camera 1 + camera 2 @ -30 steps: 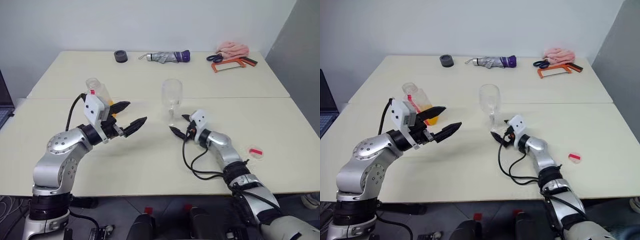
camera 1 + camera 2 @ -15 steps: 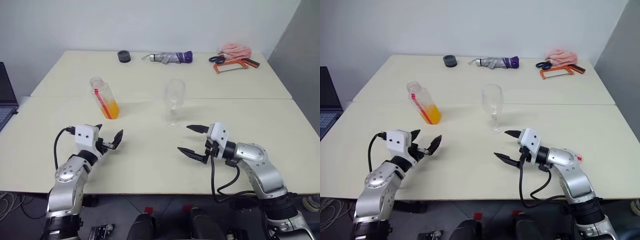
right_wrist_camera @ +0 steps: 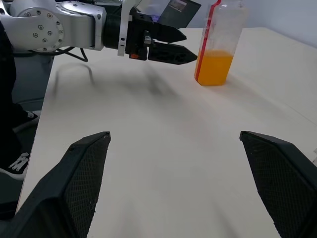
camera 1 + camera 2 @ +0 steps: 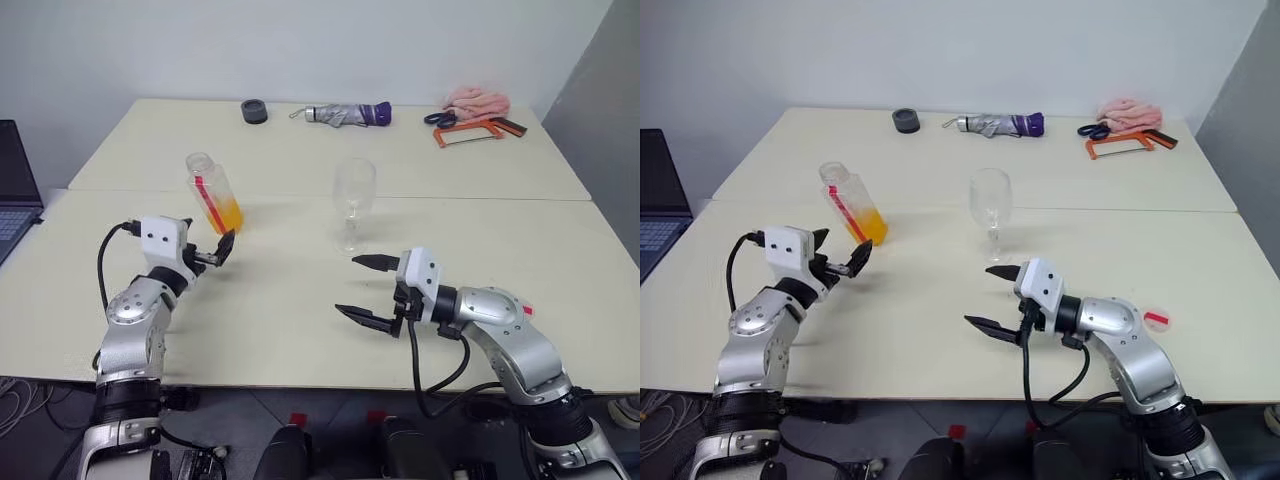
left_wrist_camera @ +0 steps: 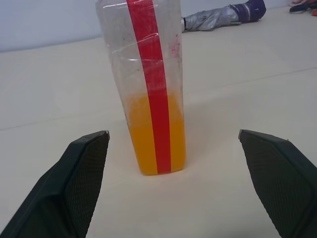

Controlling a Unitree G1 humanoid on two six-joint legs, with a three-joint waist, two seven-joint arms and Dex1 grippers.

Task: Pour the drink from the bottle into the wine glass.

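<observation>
The bottle [image 4: 213,193] stands on the table [image 4: 300,320], toward its left edge, just ahead of the left gripper [image 4: 212,252], whose fingers are wide apart. The glass [image 4: 354,203] stands mid-table, beyond the right gripper [image 4: 362,288], also spread and empty. The left wrist view shows the drink [image 5: 154,135] filling the bottle's bottom.

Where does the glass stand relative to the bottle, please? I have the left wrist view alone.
Observer: The glass stands upright to the right of the bottle, well apart from it.
Operator: Thank you. Is anything in it?
Observer: No, it looks empty.
Operator: And is the right tool free?
Observer: Yes, the right tool is open and holds nothing, on the near side of the glass.
</observation>
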